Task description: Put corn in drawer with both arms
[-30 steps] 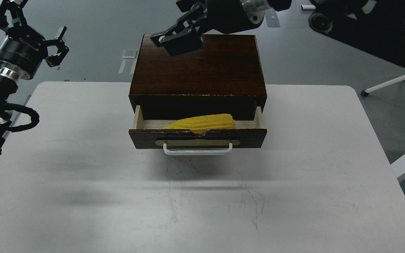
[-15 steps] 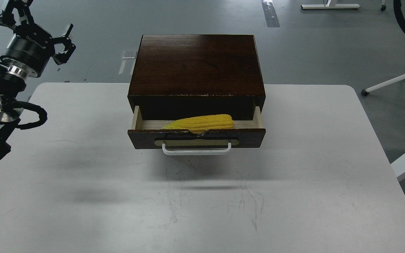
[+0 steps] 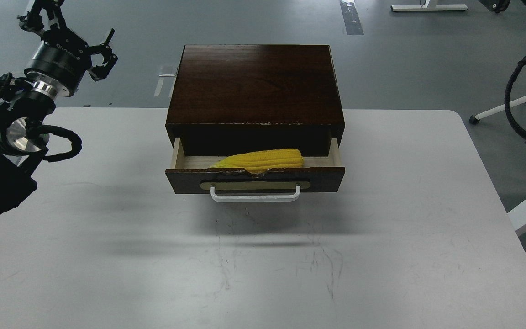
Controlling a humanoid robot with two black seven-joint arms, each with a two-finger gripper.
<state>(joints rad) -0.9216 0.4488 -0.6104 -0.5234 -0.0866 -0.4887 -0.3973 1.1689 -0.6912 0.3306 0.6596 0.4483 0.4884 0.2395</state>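
Observation:
The yellow corn point(image 3: 263, 160) lies on its side inside the drawer point(image 3: 185, 179), which is pulled partly out of the dark wooden box casing point(image 3: 254, 82). The drawer's white bar handle point(image 3: 255, 196) faces me. The corn's tapered tip points left, and the chipped top edge of the drawer front hides its lower side. My left gripper point(image 3: 73, 29) is raised at the far left, well apart from the box, with its claw fingers spread and nothing between them. My right gripper is out of view; only a black cable point(image 3: 516, 109) at the right edge and black parts of the arm in the top right corner show.
The box stands at the back middle of the white table point(image 3: 263, 265). Grey floor lies beyond it. White chair legs point(image 3: 500, 109) stand off the table's right side.
My right arm, which was above the box's back a second ago, has pulled mostly out of view to the right. My left arm has moved to the right. The corn and drawer have not moved.

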